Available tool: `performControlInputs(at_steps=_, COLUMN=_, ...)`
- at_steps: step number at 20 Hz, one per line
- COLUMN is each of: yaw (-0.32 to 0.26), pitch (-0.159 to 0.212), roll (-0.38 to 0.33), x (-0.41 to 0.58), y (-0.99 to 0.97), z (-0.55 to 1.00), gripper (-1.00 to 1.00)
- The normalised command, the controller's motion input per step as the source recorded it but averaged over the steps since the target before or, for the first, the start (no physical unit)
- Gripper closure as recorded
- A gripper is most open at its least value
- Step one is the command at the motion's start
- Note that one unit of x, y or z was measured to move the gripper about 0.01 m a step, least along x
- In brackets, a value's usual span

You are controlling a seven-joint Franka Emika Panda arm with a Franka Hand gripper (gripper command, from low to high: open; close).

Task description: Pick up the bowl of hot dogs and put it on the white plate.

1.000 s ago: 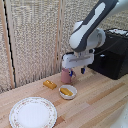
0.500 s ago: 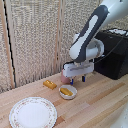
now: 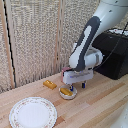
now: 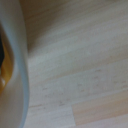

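- The gripper (image 3: 76, 87) is lowered over the bowl (image 3: 67, 93), with one blue-and-black finger at the bowl's rim; this low, straight-down placing seems chosen so that the rim can be taken without the hot dogs (image 3: 66, 91) being pressed.
- The fingers are not closed on the rim; a gap is seen between them.
- The bowl is resting flat on the wooden table (image 3: 95, 107), near a loose yellow block (image 3: 49, 84), and well apart from the plate (image 3: 33, 112).
- The bowl is small, shallow and white, filled with yellow-orange food.
- In the wrist view a blurred white rim (image 4: 15, 75) is seen, with yellow food inside it and the wooden table beside it.
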Motion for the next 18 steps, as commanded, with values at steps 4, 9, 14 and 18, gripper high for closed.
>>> performControlInputs(at_steps=4, yaw=0.000, pitch=0.000, roll=-0.021, x=0.000, y=0.08, z=-0.05, gripper=1.00)
performControlInputs(at_steps=9, yaw=0.000, pitch=-0.012, roll=-0.006, x=-0.066, y=0.04, z=0.00, gripper=1.00)
performControlInputs(at_steps=14, yaw=0.000, pitch=-0.104, roll=0.000, x=0.000, y=0.00, z=0.00, gripper=1.00)
performControlInputs(at_steps=18, yaw=0.000, pitch=-0.118, roll=0.000, x=0.000, y=0.00, z=0.00, gripper=1.00)
